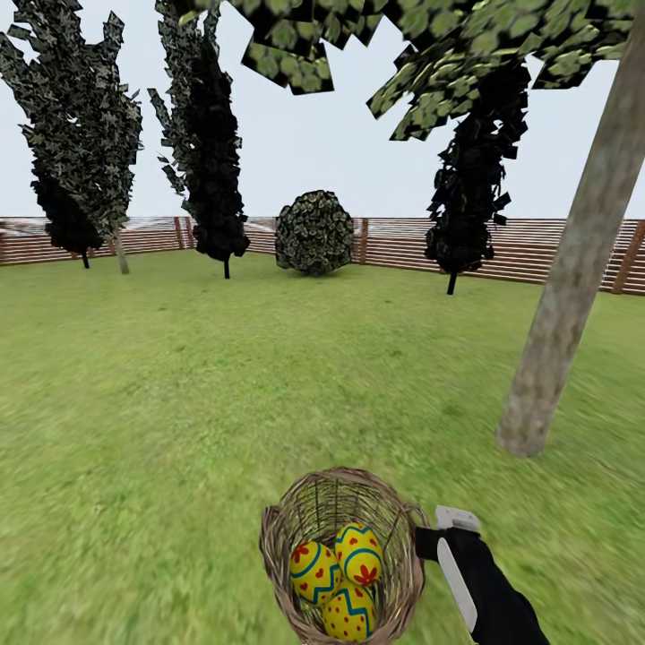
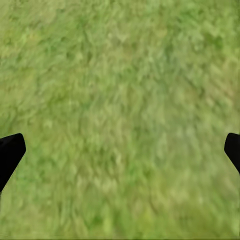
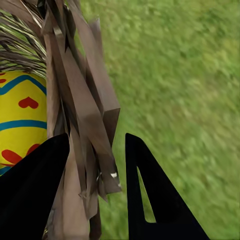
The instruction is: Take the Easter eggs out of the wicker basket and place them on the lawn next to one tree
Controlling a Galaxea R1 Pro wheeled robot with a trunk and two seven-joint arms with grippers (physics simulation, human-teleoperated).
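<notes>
While the right gripper [image 3: 95,190] is closing its two black fingers over the wall of the wicker basket [image 1: 296,528] — one finger inside the rim, the other outside, the flat woven strips pinched between them in the right wrist view — the basket is sitting at the near edge of the head view with its open mouth turned up toward the camera. Its weave is loose tan-brown cane, round in plan, and daylight is showing through the gaps. Three Easter eggs [image 1: 348,573] are lying packed together in the bottom, touching one another: smooth yellow shells with blue zigzag bands and red marks, their long axes leaning in differing directions. One egg is pressing close against the inner wall beside the inside finger.

Over bare grass, the left gripper [image 2: 120,150] is hanging with its dark fingertips [image 2: 10,152] spread wide apart and nothing between them.

Soft, mottled green lawn [image 1: 179,403] is stretching away in all directions. Just beyond the basket on the right, the tree [image 1: 564,305] is rising with a thick, pale, mottled trunk that is tilting rightward — blocky green leaves are overhanging from above. Farther back, dark narrow cypress-like trees [image 1: 210,143] and a rounded shrub [image 1: 313,233] are standing before the brown slatted fence [image 1: 537,246], under a pale sky.
</notes>
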